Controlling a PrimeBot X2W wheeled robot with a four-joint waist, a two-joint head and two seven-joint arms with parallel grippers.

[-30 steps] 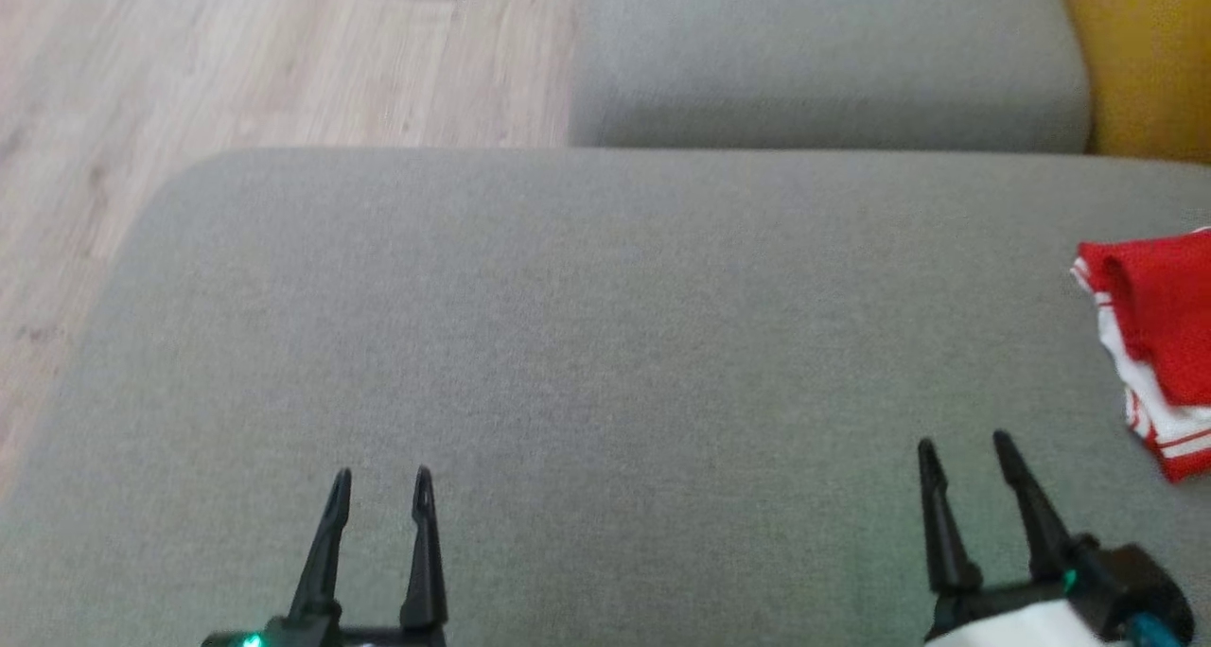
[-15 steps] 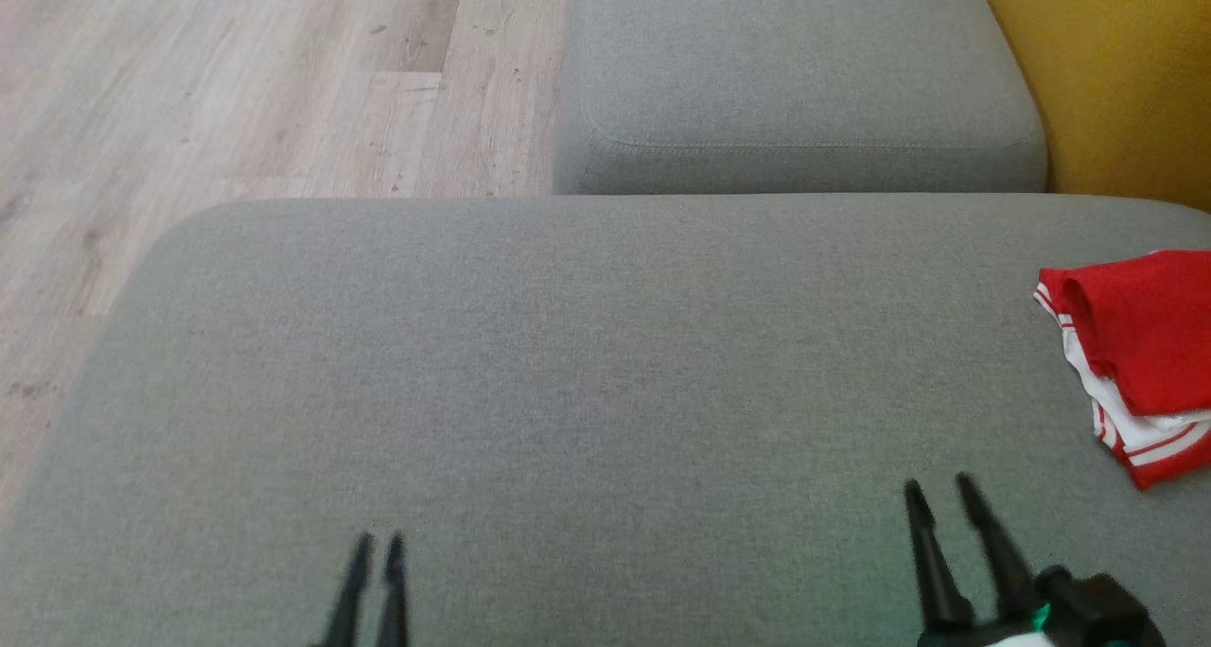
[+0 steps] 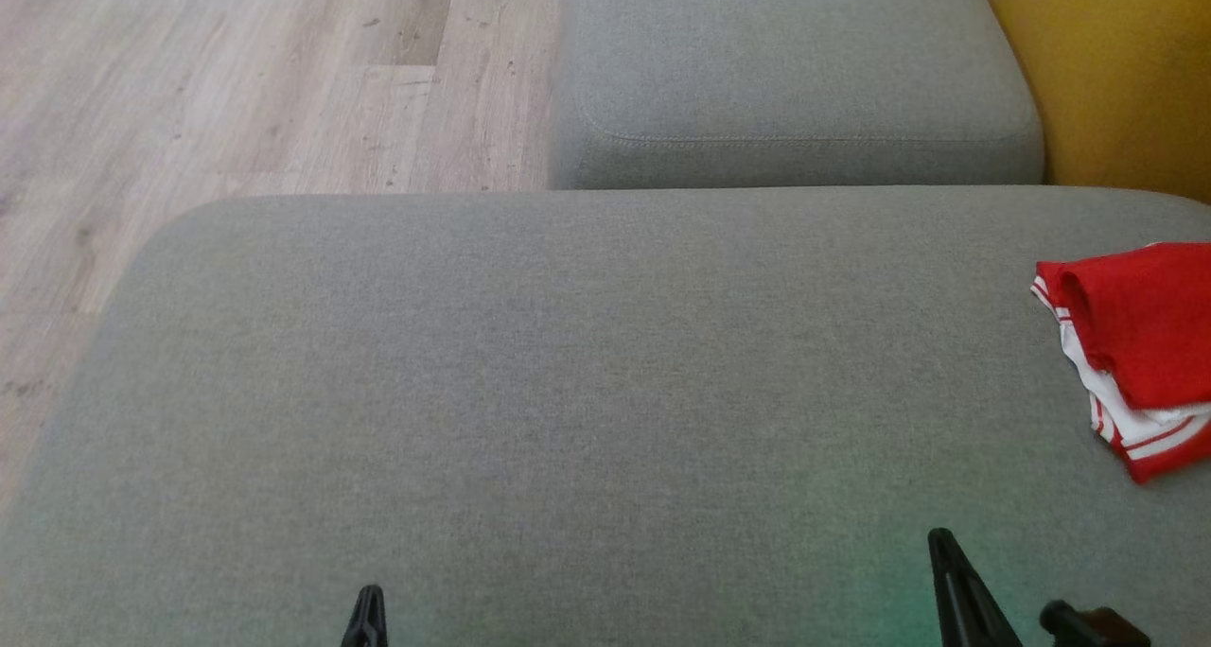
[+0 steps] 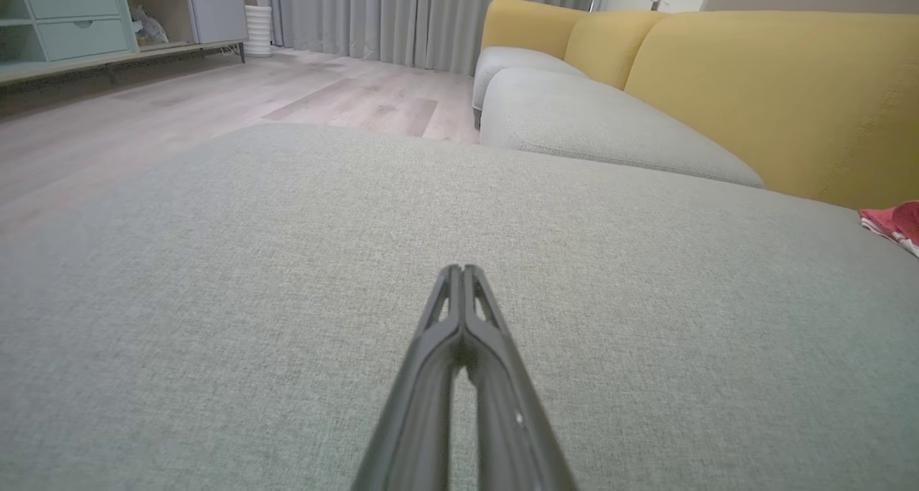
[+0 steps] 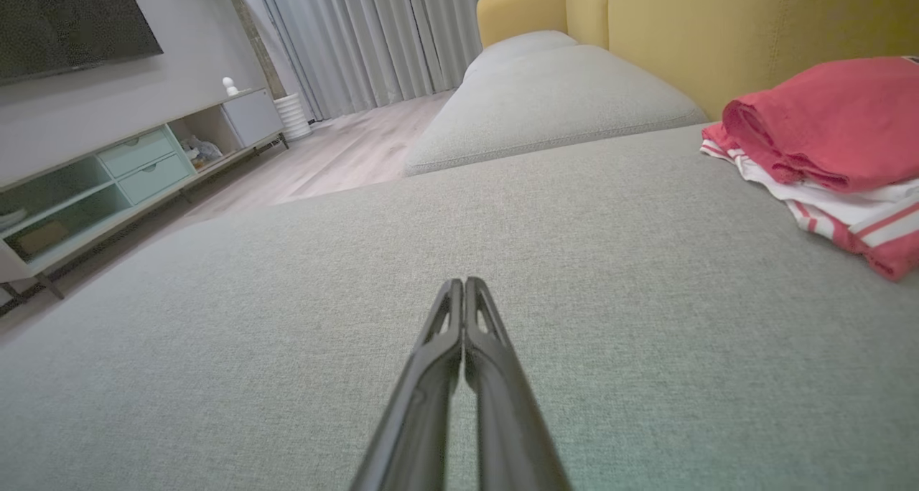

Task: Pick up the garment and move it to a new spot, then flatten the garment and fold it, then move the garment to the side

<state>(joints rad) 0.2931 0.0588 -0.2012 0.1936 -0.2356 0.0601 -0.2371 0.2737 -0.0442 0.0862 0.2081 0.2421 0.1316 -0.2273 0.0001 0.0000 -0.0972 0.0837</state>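
Garment (image 3: 1131, 335), red with white striped trim, lies in a soft layered bundle at the right edge of the grey sofa seat (image 3: 568, 363), cut by the head view's border and close to the yellow backrest (image 3: 1116, 61). The seat is a wide pad of coarse woven cloth with a rounded far-left corner that drops to the pale wood floor (image 3: 236, 79). A second grey cushion (image 3: 795, 61) with a stitched seam butts against its far edge. A broad stretch of flat fabric spreads between the bundle and that left corner. The left tool (image 4: 463, 268) is clenched, its two slim dark fingers meeting at the tips just above the cloth, well apart from the garment. The right tool (image 5: 463, 281) is clenched the same way, nearer the garment but apart from it. The right wrist view takes in the garment's rolled red fold over white layers, a low cabinet (image 5: 129, 168) with pale green drawers and a dark screen (image 5: 64, 17). The left wrist view catches grey curtains (image 4: 431, 17).
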